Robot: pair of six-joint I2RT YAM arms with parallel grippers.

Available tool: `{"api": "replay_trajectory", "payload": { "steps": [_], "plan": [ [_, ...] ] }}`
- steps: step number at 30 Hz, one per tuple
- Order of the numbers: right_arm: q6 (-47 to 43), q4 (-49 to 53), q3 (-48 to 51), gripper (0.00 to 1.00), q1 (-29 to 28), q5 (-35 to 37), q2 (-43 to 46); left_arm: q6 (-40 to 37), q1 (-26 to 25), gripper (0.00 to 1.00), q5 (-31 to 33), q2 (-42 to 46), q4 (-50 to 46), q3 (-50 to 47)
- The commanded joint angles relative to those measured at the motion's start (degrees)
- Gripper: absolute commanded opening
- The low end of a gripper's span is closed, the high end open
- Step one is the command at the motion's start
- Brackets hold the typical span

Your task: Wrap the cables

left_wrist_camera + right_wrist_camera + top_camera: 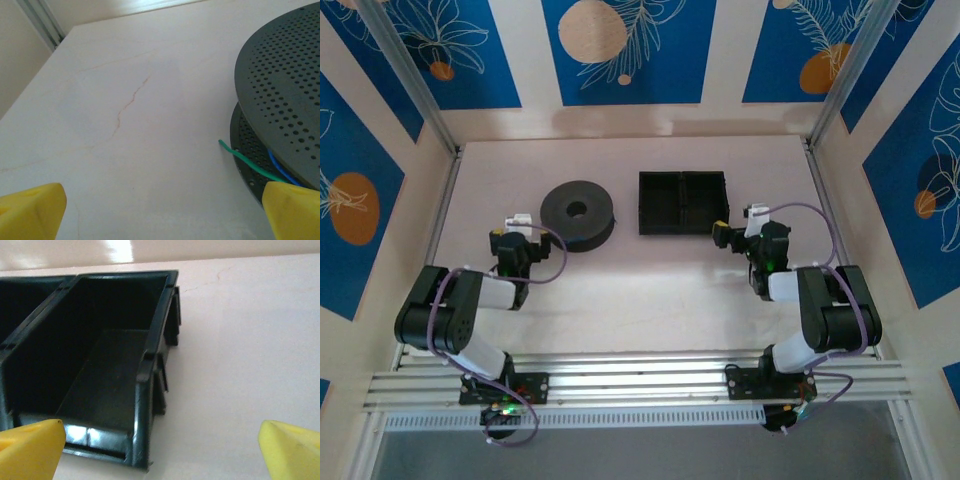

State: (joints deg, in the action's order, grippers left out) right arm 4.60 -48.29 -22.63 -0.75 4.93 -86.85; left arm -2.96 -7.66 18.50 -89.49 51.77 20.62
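Two cables, one green [244,160] and one blue [281,170], come out from between the two perforated discs of a dark grey spool [285,85]. The green cable's free end lies on the table. From above, the spool [578,213] sits left of centre. My left gripper [527,228] stands just left of it. It is open, and between its yellow fingertips [31,209] there is only bare table. The left gripper [162,215] touches neither cable. My right gripper [160,452] is open too, by the near right corner of the black tray [145,360].
The black tray [683,203] has two compartments and sits right of the spool; the one in the right wrist view holds nothing. Aluminium rails [445,190] edge the table on both sides. Bare tabletop lies between the two arms.
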Motion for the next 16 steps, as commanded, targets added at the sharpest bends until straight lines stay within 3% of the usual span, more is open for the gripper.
{"api": "replay_trajectory", "payload": {
  "steps": [1,16],
  "plan": [
    [0.4,2.8,-1.5,0.99,1.1,-2.8,-0.3,1.0,0.9,1.00,-3.2,-0.3,4.6,-0.3],
    [0.5,2.8,-1.5,0.99,1.1,-2.8,-0.3,0.8,0.9,1.00,-3.1,-0.4,5.3,-0.6]
  ]
}}
